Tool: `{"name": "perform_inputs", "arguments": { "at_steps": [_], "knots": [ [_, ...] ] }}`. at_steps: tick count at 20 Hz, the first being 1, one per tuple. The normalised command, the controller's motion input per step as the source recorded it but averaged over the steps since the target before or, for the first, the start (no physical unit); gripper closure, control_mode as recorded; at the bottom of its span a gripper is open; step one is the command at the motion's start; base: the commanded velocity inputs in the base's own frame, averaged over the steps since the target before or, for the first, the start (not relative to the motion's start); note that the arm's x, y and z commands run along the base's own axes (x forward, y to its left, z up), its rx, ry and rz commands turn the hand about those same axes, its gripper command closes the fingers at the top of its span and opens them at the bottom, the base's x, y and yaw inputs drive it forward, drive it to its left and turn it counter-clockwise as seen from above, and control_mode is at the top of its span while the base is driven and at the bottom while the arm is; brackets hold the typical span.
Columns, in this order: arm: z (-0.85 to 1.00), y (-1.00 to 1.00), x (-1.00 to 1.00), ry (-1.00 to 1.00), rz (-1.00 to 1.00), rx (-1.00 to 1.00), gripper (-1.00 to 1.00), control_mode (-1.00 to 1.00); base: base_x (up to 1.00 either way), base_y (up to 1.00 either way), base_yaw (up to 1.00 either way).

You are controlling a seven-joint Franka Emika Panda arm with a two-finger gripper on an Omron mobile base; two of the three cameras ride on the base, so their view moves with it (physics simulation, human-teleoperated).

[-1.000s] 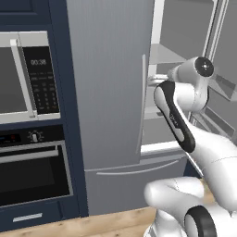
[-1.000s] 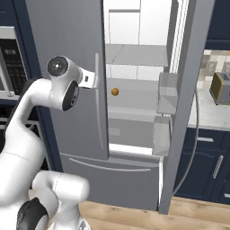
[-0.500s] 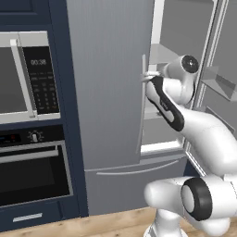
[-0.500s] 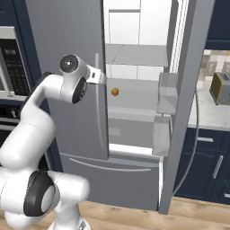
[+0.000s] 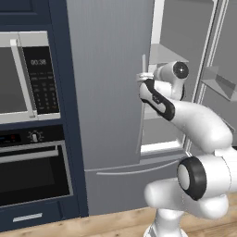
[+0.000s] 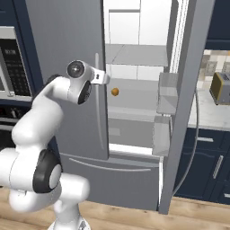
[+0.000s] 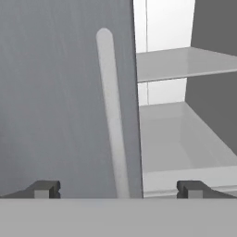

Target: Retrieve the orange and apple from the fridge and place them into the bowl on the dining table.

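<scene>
Fridge [image 6: 72,49] straight ahead, right door [image 6: 184,90] swung wide, left door [image 7: 60,92] shut. Inside, white shelves [image 6: 134,56]; one small orange fruit [image 6: 115,91] on the middle shelf, alone, near the edge of the shut door. Two grey door bins [image 6: 167,92] on the open door, contents not discernible. Gripper [image 7: 118,189] up at the left door's long handle [image 7: 111,111], jaws spread wide with the handle still ahead of the finger tips [image 7: 44,189], nothing clamped. Contact with the handle impossible to judge. Lower drawer [image 6: 117,173] closed. Black oven [image 5: 32,171] and microwave [image 5: 23,78] cut off at the left edge; toaster [image 6: 221,88] cropped at the right edge.
</scene>
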Motion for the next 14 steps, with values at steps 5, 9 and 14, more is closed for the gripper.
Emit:
{"name": "perform_inputs", "arguments": {
  "at_steps": [5, 9, 14],
  "knots": [
    [-0.11, 0.00, 0.59, 0.00, 0.00, 0.00, -1.00, -1.00, 0.00, 0.00, 0.00],
    [-0.24, 0.00, 0.55, -0.01, 0.02, 0.00, -1.00, -1.00, 0.00, 0.00, 0.00],
    [-0.23, 0.00, 0.60, 0.00, 0.01, 0.00, -1.00, -1.00, 0.00, 0.00, 0.00]
  ]
}}
